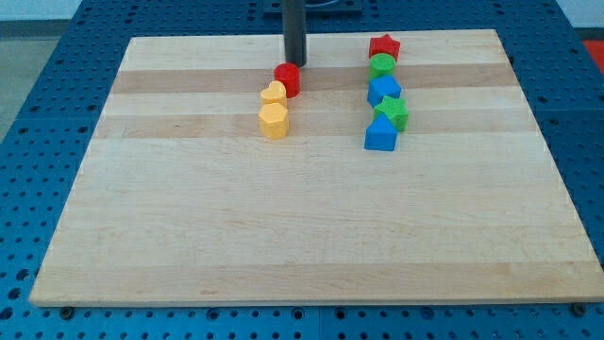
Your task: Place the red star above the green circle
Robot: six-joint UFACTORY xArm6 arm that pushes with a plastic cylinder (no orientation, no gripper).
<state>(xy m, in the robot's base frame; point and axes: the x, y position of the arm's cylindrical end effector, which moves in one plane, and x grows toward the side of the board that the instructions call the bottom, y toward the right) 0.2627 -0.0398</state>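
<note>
The red star lies near the view's top, right of centre, touching the green circle just below it. My tip is to their left, right behind the red cylinder, about touching it. The rod rises straight up out of the view's top.
Below the green circle runs a column: a blue block, a green star, a blue block. A yellow heart and a yellow hexagon sit below the red cylinder. The wooden board lies on a blue perforated table.
</note>
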